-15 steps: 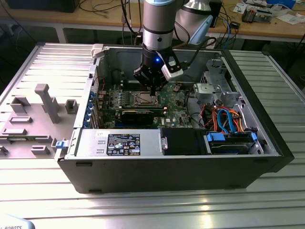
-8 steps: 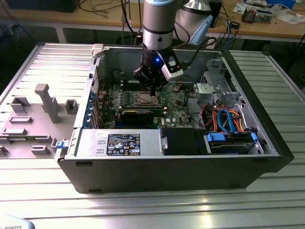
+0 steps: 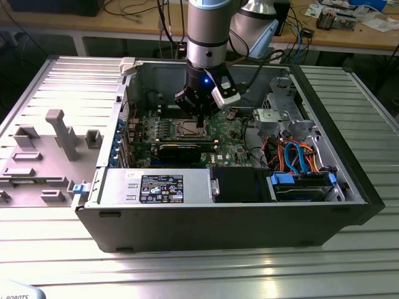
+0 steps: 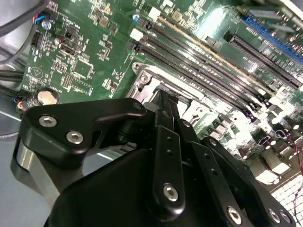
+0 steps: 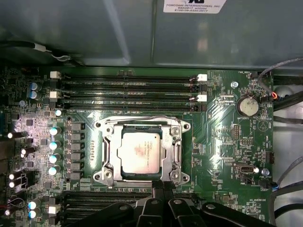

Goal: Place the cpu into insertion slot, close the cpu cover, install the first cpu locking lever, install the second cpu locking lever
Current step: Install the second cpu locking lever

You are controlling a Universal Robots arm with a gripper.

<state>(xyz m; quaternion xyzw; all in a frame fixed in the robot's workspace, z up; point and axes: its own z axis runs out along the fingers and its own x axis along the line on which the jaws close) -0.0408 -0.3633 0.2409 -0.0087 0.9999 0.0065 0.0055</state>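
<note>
The cpu (image 5: 139,152), a silvery square chip, lies in the insertion slot (image 5: 105,176) on the green motherboard (image 5: 227,142). The cpu cover (image 5: 166,156) lies flat over the chip, whose top shows through its window. A thin wire lever (image 5: 178,153) runs along one side of the cover. My gripper (image 5: 164,183) is shut, its black fingertips pressed together at the socket's edge nearest the camera. In the second wrist view the gripper (image 4: 168,97) reaches down to the socket's metal rim (image 4: 147,82). In the exterior view the gripper (image 3: 201,123) hangs just over the slot (image 3: 189,129) inside the open computer case.
Long black memory slots (image 5: 128,85) run on both sides of the socket. A black card (image 3: 181,149) stands in front of the socket. Drive cages and orange and blue cables (image 3: 293,156) are at the exterior view's right. Case walls (image 3: 218,218) enclose the board.
</note>
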